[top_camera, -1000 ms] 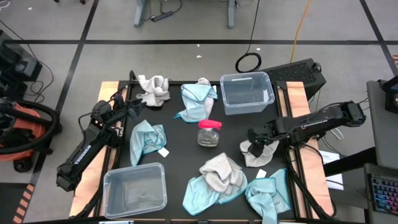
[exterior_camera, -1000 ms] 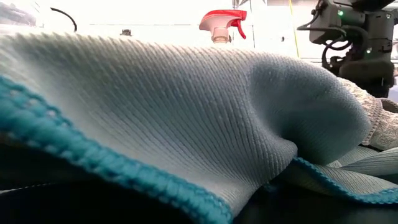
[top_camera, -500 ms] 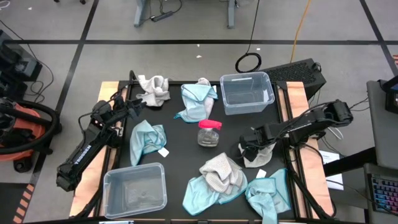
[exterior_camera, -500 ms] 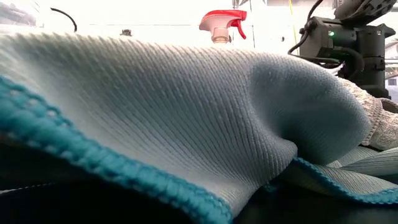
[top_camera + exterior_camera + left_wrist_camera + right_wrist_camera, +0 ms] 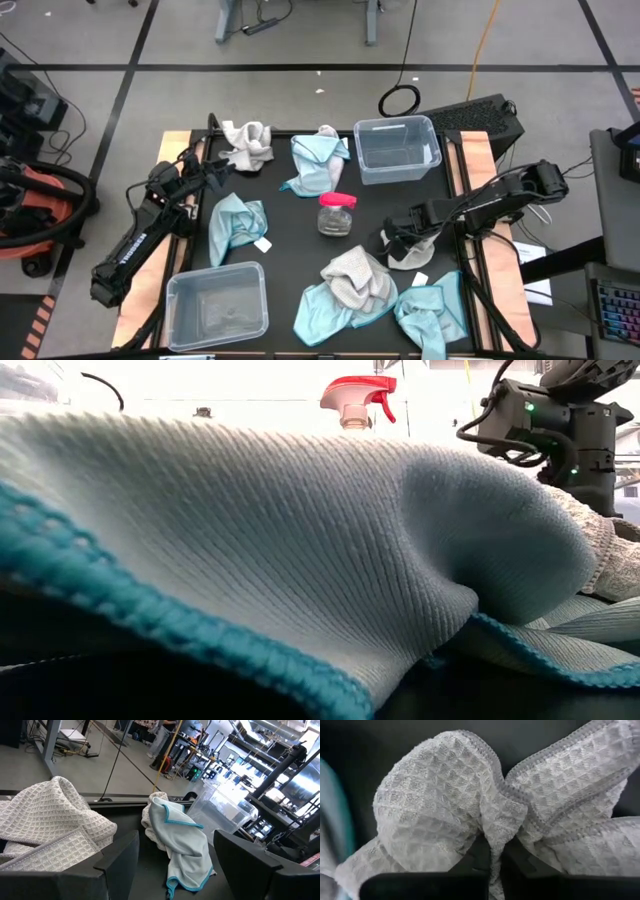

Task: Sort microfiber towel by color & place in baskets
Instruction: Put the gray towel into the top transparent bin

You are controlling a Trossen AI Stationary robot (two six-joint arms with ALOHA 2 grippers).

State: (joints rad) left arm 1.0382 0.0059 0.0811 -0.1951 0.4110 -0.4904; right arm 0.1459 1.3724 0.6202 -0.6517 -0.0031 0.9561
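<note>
Now right fingers (image 5: 492,865) pinch grey towel (image 5: 408,255) beside pink-lidded jar (image 5: 336,213); left fingers (image 5: 120,855) spread, idle.

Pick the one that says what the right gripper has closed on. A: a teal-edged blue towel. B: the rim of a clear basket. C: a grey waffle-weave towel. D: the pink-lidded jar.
C: the right wrist view shows the right gripper shut on a pinched fold of the grey waffle-weave towel, which lies at the table's right side in the high view.

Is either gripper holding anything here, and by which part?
The right gripper pinches a bunched fold of the grey waffle towel. The left gripper holds nothing.
</note>
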